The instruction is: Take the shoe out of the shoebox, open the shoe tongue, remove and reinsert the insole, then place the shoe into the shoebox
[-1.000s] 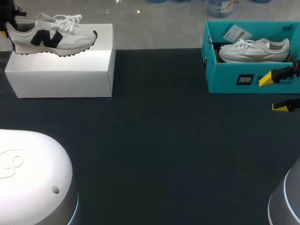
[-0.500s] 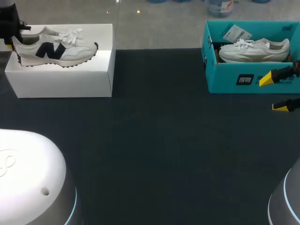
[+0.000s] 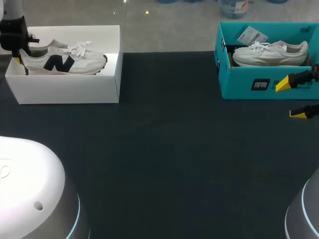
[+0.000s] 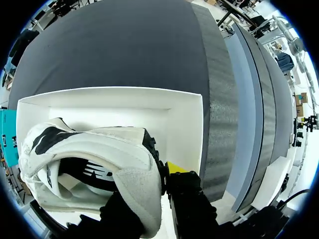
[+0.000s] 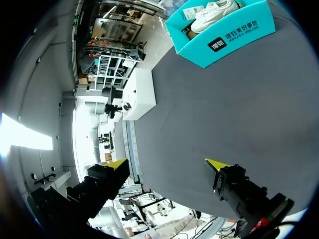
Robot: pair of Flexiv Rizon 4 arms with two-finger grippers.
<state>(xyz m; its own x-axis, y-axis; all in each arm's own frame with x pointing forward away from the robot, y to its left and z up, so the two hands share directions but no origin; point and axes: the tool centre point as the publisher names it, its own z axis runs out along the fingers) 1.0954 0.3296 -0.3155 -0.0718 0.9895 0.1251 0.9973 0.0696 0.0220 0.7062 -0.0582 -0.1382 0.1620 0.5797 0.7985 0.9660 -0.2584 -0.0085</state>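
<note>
Head view: the left gripper pinches the heel of the shoe, which is still being lowered into the white box, toe toward its right wall. The right gripper hangs spread just before the teal box, holding nothing.

Left wrist view: the sole seems not yet on the box floor. I would lower until it rests level, then release and lift straight up, clear of the heel collar.

Right wrist view: fingers wide apart, and best left idle there.
</note>
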